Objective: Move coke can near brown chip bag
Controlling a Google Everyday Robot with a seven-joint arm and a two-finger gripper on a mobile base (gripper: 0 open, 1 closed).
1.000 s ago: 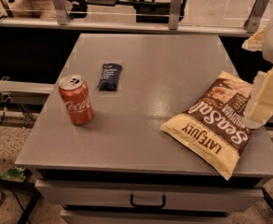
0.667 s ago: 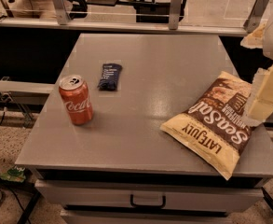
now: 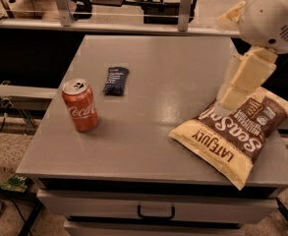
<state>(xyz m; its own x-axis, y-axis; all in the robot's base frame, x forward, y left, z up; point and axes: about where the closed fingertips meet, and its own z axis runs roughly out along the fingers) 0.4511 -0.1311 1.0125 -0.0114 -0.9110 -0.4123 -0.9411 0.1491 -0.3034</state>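
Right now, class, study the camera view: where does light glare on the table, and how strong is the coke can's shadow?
Camera view: a soft sheen lies mid-surface on the table; the coke can throws only a faint shadow at its base; the gripper, above the far end of the brown chip bag, is brightly lit.

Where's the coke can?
In camera view, the coke can stands front-left on the table near the blue packet; the gripper is at right, by the brown chip bag.

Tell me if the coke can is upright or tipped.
Upright: coke can stands, silver top up. Gripper is by the chip bag.
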